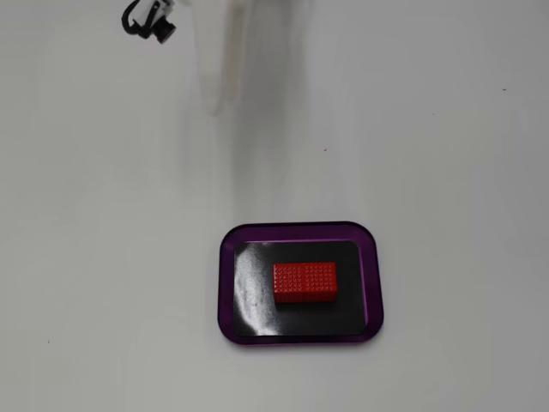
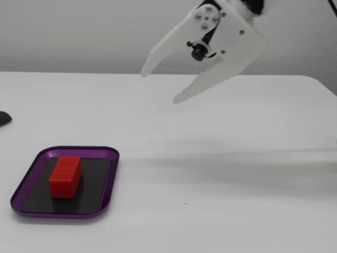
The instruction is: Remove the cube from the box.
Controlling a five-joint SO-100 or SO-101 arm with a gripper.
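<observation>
The cube is a small red studded block lying flat on the black bottom of the box, near its middle. The box is a shallow purple-rimmed tray on the white table. Both also show in the other fixed view, the cube inside the box at the lower left. My white gripper hangs open and empty, high above the table, well right of and behind the box. In the top-down fixed view one pale finger shows faintly, far above the box.
A black part of my gripper shows at the top left of the top-down view. A dark object pokes in at the left edge. The white table ends at a pale wall behind.
</observation>
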